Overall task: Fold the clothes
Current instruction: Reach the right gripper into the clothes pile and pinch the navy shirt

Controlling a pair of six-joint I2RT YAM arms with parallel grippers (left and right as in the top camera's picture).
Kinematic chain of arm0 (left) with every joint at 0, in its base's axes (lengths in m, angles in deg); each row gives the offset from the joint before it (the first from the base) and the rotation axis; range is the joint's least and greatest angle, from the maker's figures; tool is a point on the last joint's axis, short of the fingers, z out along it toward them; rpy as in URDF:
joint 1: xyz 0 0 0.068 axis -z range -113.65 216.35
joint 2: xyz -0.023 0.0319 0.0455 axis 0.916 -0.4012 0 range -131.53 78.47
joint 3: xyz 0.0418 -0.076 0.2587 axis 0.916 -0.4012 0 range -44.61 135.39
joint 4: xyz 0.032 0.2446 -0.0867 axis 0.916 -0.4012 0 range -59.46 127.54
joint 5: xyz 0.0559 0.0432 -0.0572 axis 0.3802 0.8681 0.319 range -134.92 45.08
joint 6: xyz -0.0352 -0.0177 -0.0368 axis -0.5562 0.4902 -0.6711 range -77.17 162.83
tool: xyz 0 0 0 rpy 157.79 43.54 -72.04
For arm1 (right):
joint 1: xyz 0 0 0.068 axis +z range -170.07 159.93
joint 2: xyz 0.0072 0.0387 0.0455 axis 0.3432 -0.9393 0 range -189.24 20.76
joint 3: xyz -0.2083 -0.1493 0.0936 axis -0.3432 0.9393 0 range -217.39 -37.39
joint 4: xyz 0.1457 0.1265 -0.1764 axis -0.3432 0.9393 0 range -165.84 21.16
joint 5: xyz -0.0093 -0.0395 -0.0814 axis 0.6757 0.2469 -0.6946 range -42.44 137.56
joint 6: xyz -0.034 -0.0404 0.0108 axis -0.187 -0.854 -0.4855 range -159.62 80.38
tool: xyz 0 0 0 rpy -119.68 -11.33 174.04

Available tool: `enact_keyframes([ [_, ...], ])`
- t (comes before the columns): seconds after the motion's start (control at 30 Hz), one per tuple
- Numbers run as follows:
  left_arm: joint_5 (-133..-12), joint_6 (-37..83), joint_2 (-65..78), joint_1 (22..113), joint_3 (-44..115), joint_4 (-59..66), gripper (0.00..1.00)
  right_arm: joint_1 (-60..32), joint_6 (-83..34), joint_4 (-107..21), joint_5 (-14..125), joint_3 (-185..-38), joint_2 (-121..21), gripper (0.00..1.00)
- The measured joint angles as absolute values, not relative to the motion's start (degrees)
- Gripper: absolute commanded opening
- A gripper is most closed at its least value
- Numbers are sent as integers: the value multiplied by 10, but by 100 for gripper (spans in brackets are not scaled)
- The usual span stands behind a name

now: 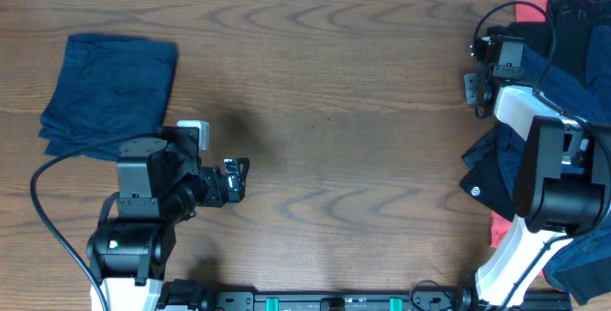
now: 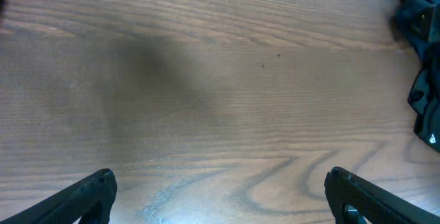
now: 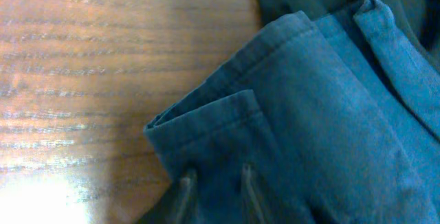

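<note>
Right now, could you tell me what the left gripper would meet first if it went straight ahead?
Probably only the bare table: the left gripper faces open wood, and the dark clothes sit far off to one side; depth is unclear.

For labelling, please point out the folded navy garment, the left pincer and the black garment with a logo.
folded navy garment (image 1: 113, 90): overhead view, middle of top layer.
left pincer (image 1: 240, 179): overhead view, midway between its fingertips.
black garment with a logo (image 1: 485, 170): overhead view, cloth above the logo.
</note>
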State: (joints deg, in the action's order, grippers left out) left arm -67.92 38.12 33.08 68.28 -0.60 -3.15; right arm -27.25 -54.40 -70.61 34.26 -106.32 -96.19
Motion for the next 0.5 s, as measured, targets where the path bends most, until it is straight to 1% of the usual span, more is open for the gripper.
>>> enact_keyframes([
  [0.07, -682, 381, 331, 683, -6, -32, 98, -273, -539, -707, 343, -1063, -962, 4],
  [0.13, -686, 381, 331, 683, -6, -31, 98, -273, -538, -704, 342, -1063, -962, 1],
  [0.33, -688, 381, 331, 683, -6, -32, 98, -272, -537, -670, 342, -1063, -946, 1],
  [0.5, -688, 381, 331, 683, -6, -31, 98, -269, -537, -649, 342, -1063, -850, 1],
])
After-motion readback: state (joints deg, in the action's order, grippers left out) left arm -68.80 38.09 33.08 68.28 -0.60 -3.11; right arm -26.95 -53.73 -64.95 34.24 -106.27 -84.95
